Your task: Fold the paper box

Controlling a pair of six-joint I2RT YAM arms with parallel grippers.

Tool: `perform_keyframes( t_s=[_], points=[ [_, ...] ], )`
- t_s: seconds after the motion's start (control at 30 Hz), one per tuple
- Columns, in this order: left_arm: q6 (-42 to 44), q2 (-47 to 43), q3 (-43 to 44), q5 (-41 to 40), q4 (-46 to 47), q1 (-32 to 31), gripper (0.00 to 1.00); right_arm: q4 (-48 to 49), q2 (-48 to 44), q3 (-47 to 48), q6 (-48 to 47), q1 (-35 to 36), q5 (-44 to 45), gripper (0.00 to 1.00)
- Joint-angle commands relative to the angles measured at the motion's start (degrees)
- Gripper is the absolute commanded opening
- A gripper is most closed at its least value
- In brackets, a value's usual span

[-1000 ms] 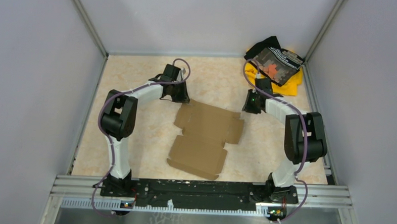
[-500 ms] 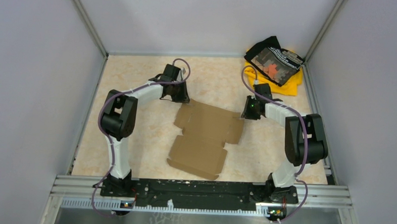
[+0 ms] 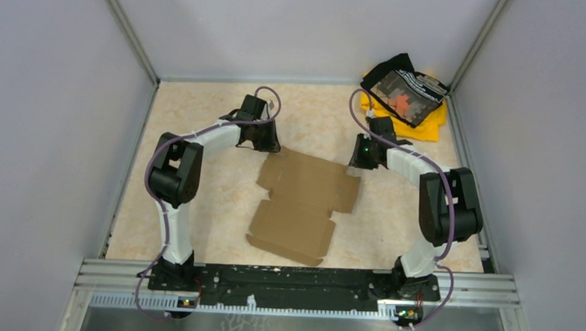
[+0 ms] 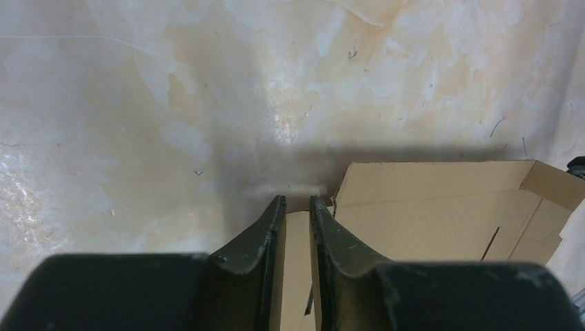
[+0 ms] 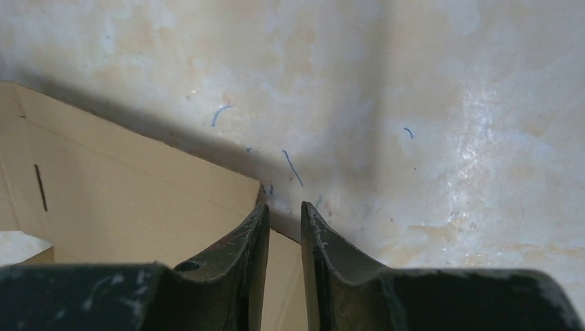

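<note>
The paper box [image 3: 303, 199] lies unfolded and flat in the middle of the table, brown and plain. My left gripper [image 3: 265, 143] stands at its far left corner. In the left wrist view the jaws [image 4: 296, 201] are a narrow gap apart, with a cardboard flap [image 4: 428, 207] showing beneath and between them, not clamped. My right gripper [image 3: 360, 158] stands at the box's far right corner. Its jaws [image 5: 284, 207] are also slightly apart over the edge of the cardboard [image 5: 138, 193], holding nothing.
A yellow and black cloth pile [image 3: 409, 96] lies in the far right corner, just behind the right wrist. Grey walls close in the table on the left, right and back. The metal rail [image 3: 300, 281] carries both arm bases.
The right wrist has shifted left, closer to the box's far right corner. The left arm has stayed in place, and its jaws have parted a little.
</note>
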Motion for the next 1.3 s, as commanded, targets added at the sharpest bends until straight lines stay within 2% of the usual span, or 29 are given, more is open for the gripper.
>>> perform_keyframes(
  t_s=[0.0, 0.4, 0.6, 0.83, 1.27],
  points=[
    [-0.27, -0.73, 1.55, 0.61, -0.1, -0.22, 0.24, 0.05, -0.28, 5.08, -0.37, 1.39, 0.63, 0.24],
    [-0.71, -0.73, 1.37, 1.08, 0.23, -0.35, 0.24, -0.34, 1.34, 6.62, -0.1, 2.93, 0.91, 0.24],
    [-0.27, -0.78, 1.06, 0.3, 0.11, -0.4, 0.24, -0.64, -0.33, 4.88, 0.11, 1.88, 4.21, 0.24],
    [-0.09, -0.83, 0.66, 0.29, 0.22, -0.4, 0.24, -0.74, -3.09, 2.16, -0.86, -2.42, 3.76, 0.24],
    [-0.09, -0.89, 1.11, 0.16, 0.14, -0.4, 0.25, 2.83, -2.55, -2.29, -0.56, -2.71, -0.41, 0.24]
  ],
)
